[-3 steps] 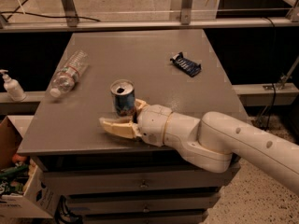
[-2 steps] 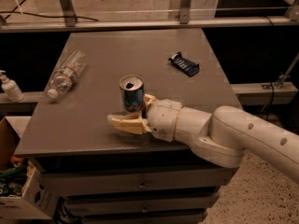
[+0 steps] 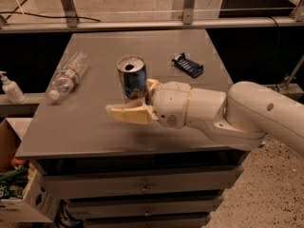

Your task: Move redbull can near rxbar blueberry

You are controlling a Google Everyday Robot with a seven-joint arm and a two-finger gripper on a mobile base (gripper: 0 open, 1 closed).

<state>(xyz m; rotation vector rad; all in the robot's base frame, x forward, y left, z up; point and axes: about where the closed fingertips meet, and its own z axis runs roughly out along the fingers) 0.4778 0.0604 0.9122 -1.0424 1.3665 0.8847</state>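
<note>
The redbull can (image 3: pixel 132 79) is a slim blue and silver can with a silver top, held upright above the middle of the grey table (image 3: pixel 95 122). My gripper (image 3: pixel 137 101) is shut on the can, with one pale finger (image 3: pixel 127 114) in front of it and the other behind. The rxbar blueberry (image 3: pixel 188 65) lies flat in its dark blue wrapper at the back right of the table, to the right of the can and apart from it.
A clear plastic bottle (image 3: pixel 67 75) lies on its side at the table's left. A white pump bottle (image 3: pixel 9 88) stands on a ledge to the left. A cardboard box (image 3: pixel 19 194) sits on the floor at lower left. Drawers are below the tabletop.
My gripper has lifted the can and carried it to the right and toward the back, closer to the bar.
</note>
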